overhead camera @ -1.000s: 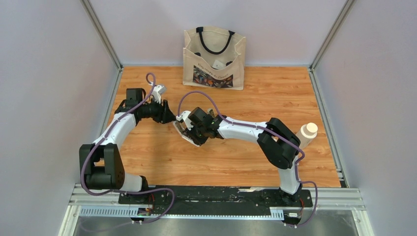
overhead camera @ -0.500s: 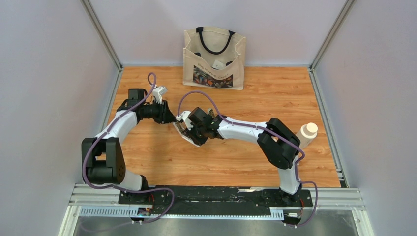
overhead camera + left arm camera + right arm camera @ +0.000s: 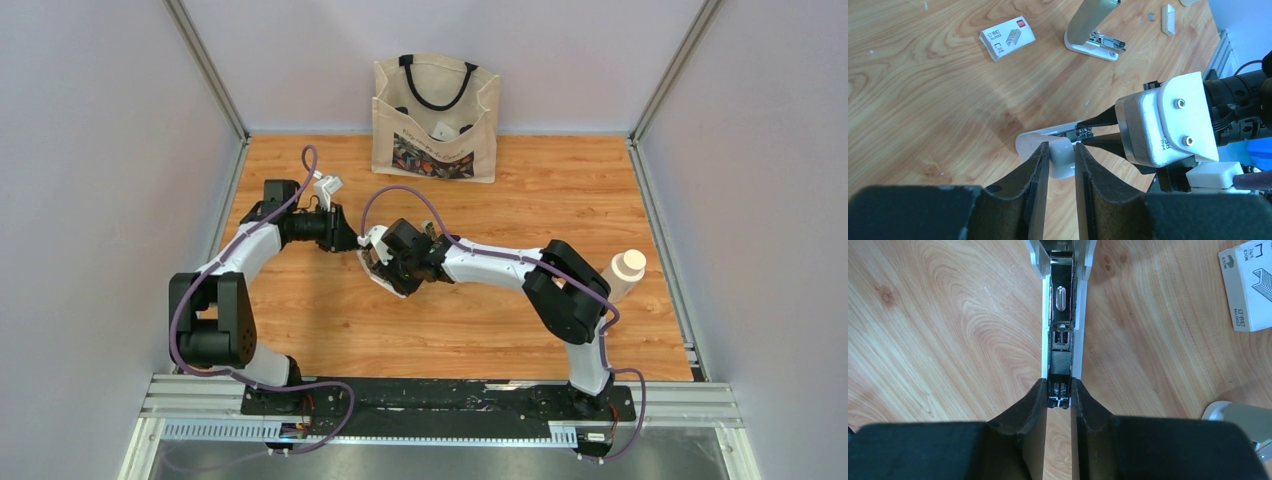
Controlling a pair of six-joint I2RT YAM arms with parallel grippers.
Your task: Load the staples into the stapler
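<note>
A white stapler (image 3: 1060, 162) lies open on the wooden table, its black staple channel (image 3: 1062, 335) facing up. My left gripper (image 3: 1062, 147) is shut on the stapler's rounded white end. My right gripper (image 3: 1059, 385) is shut across the channel's tip, one finger on each side. In the top view the left gripper (image 3: 345, 240) and the right gripper (image 3: 378, 262) meet over the stapler (image 3: 385, 284) at mid-table. A tiny grey strip of staples (image 3: 1151, 16) lies far off by the table edge, beside a small white bar (image 3: 1168, 12).
A second, beige stapler (image 3: 1093, 30) stands open behind the work spot, and a white staple box (image 3: 1007, 37) lies to its left. A canvas tote bag (image 3: 436, 118) stands against the back wall. A white bottle (image 3: 625, 272) stands at the right.
My left gripper has closed onto the stapler's white end, and the left arm has shifted slightly right. The right gripper has stayed clamped on the stapler.
</note>
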